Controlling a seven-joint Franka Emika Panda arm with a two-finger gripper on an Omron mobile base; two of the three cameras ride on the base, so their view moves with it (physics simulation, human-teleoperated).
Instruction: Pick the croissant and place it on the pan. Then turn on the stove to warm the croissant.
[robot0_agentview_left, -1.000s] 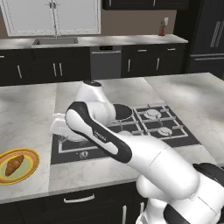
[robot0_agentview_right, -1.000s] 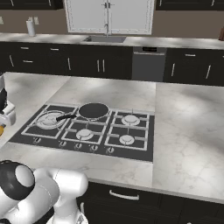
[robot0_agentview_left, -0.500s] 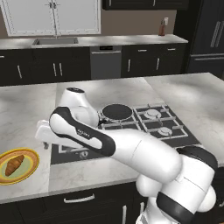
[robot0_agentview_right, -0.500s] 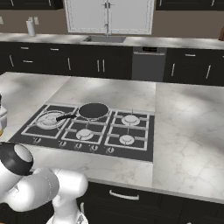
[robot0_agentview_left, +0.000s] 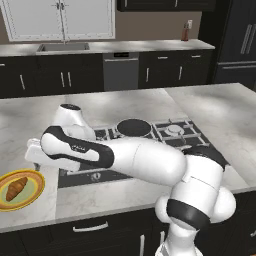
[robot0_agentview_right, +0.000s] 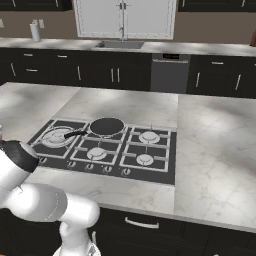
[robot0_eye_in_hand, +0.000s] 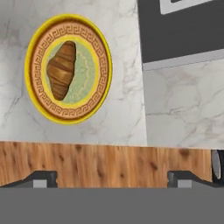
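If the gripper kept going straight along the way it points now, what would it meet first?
Probably the bare marble counter, near its front edge. In the hand view the open gripper looks down there, with the plate holding the croissant off to one side of that line. Depth is unclear, so this is a judgement.

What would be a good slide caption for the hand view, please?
Open gripper looks down at the croissant lying on its plate on the counter.
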